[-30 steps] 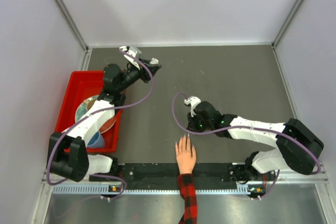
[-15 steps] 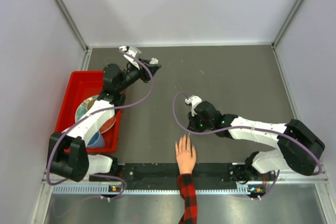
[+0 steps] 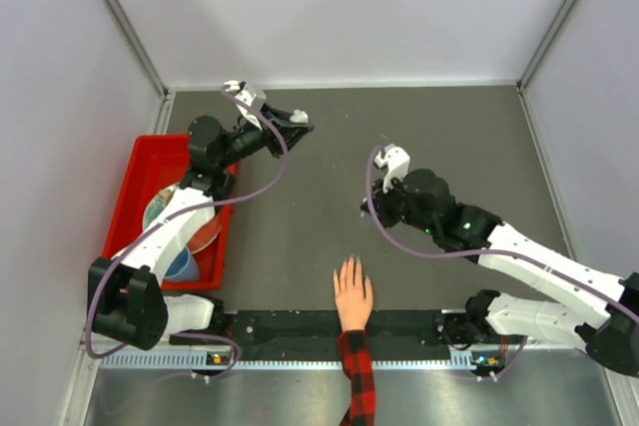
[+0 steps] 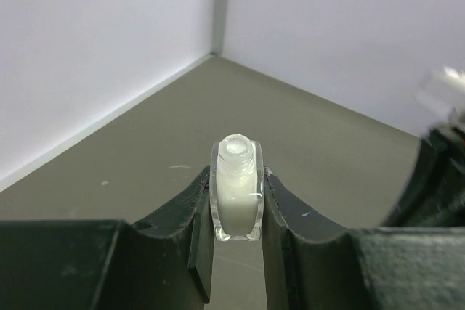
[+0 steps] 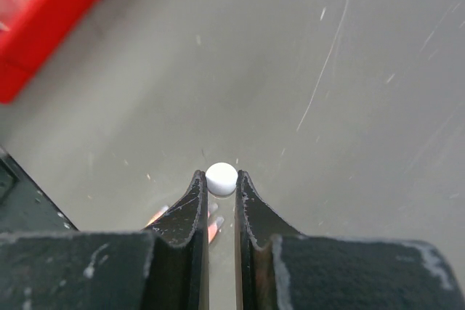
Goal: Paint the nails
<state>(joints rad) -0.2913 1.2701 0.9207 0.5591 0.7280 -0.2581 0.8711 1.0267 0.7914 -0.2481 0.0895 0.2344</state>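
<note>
Left gripper clamps the uncapped polish bottle upright so nothing spills. Right gripper pinches the white brush cap (brush hidden), aimed toward the nails of the hand lying flat at the near edge of the table.

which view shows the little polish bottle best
Left wrist: the bottle sits central, uncapped, white polish inside, clamped between the left fingers. The top view shows it as a pale speck at that arm's tip; the right wrist view misses it.
</note>
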